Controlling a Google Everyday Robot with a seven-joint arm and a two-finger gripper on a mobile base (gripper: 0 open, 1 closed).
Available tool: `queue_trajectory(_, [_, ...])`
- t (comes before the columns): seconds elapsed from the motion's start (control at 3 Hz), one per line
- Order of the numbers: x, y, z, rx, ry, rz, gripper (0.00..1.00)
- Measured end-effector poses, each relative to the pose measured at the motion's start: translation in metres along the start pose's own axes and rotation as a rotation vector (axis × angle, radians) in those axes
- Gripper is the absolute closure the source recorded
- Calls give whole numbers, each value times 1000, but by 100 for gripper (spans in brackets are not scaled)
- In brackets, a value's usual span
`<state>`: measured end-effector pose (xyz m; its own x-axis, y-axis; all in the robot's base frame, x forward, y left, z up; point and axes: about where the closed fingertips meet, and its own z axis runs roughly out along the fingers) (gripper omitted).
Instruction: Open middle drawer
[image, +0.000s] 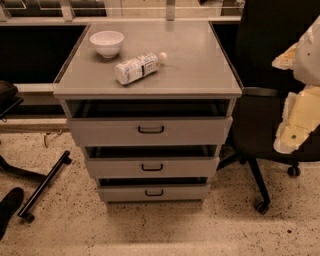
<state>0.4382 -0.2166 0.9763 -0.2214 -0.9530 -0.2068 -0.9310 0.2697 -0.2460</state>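
A grey cabinet (150, 60) with three stacked drawers stands in the middle of the camera view. The middle drawer (115, 167) has a grey flat front with a small black loop handle (151, 167). A dark gap shows above its front. The wider top drawer (100, 131) and the narrower bottom drawer (120, 192) show similar dark gaps. My gripper (290, 135), a white and pale yellow shape on the arm, is at the right edge. It is well to the right of the drawers, about level with the top drawer, and touches nothing.
A white bowl (106, 43) and a plastic bottle (138, 67) lying on its side are on the cabinet top. A black office chair (265, 100) with castors stands right of the cabinet. Black chair legs (42, 185) lie on the speckled floor at left.
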Motion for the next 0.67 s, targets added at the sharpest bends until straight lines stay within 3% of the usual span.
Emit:
queue_trajectory(0.33, [0,0,0,0,0,0,0])
queue_trajectory(0.67, [-4,5,30,-13,-45,7,0])
